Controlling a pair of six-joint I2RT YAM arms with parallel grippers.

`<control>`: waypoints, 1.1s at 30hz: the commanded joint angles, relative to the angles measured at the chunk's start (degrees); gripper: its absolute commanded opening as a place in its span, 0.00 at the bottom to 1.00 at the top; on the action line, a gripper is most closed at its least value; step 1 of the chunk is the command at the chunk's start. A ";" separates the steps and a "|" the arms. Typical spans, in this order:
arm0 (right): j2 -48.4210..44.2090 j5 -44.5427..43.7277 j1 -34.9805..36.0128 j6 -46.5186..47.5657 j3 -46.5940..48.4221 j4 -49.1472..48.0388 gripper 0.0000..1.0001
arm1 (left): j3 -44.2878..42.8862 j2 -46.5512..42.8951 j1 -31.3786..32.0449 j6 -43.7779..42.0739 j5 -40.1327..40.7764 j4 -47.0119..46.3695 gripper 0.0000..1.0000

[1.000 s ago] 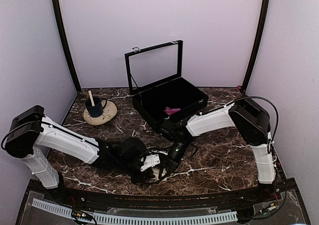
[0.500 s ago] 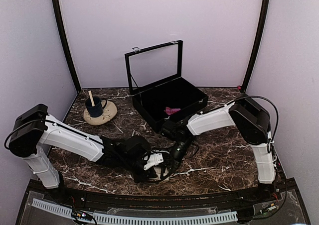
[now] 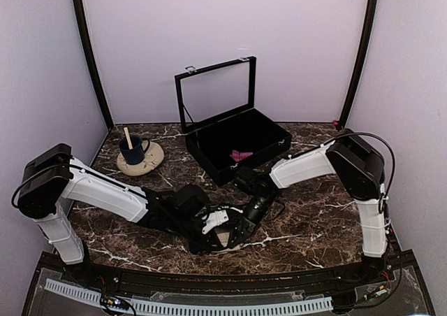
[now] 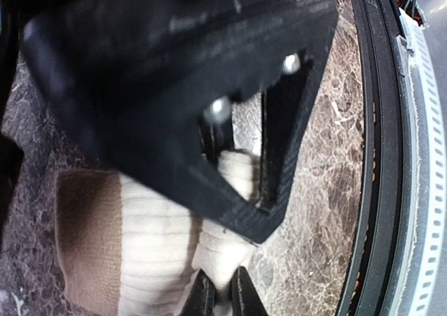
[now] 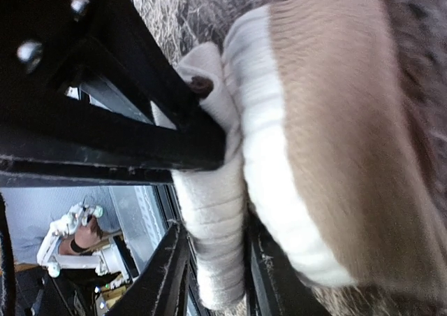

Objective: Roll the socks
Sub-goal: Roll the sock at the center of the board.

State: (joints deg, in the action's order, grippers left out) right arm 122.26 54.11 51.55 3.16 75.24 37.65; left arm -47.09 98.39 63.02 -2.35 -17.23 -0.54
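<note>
While both arms are meeting in front of the black case [image 3: 207, 159], near the front edge of the dark marbled table [image 3: 314, 218], the cream sock [image 4: 154, 239] is lying bunched between them. It is showing soft ribbed knit with a flat tan band at one end. In the left wrist view its long axis is running from the front rail toward the case side, with the tan end pointing away from the rail and the cream end bunching into a thick fold. The left end effector [image 4: 222, 298] is clenching, its fingers nearly together and pinching the edge of that fold. The right end effector [image 5: 213, 281] is straddling a hanging loop of the same sock, one finger on each side; I cannot tell whether it is squeezing. Left of the case, a round beige saucer [image 3: 155, 160] is carrying a dark blue cup [image 3: 131, 150]. Inside the case, the pink sock [image 3: 242, 155] is lying crumpled against the black lining, and behind it the hinged lid [image 3: 183, 99] is standing upright.
</note>
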 commanded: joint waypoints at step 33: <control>-28.47 -32.80 -3.84 -8.48 -26.59 -28.86 0.28 | -5.79 11.15 -12.66 4.57 -23.97 19.73 0.00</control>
State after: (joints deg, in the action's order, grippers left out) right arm 98.19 30.50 46.22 -4.23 51.72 15.22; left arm -54.39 106.80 51.46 1.72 -42.50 9.37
